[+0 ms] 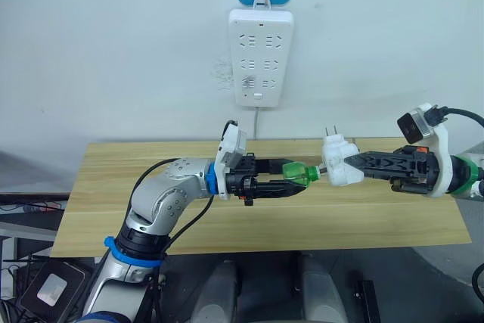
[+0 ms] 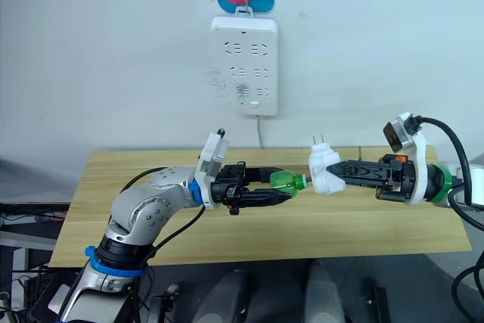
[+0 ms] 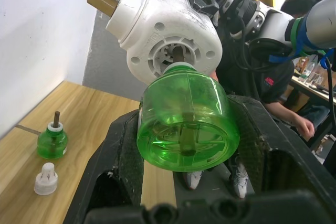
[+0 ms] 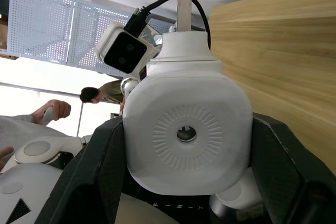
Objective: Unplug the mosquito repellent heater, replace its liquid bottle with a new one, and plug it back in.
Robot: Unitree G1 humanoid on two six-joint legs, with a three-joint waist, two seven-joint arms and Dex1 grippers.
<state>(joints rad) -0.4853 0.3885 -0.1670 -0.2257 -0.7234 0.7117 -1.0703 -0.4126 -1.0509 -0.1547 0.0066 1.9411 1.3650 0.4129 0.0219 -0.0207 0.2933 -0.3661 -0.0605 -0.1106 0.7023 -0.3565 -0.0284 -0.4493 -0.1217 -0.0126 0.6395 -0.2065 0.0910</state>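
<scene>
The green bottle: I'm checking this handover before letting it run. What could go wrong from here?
The green bottle meets the heater in mid-air above the table, held between the left gripper and the right gripper; a slip could drop it. A misaligned wick might jam at the heater's opening.

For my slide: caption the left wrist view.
Left fingers grip a green bottle at the white heater.

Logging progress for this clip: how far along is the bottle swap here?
Done: the heater is unplugged, off the power strip. In hand: the right pincer grips the heater, and the left pincer grips the green bottle at its socket; whether screwing in or out is unclear. Another green bottle and a cap wait on the table. Left: replugging.
</scene>
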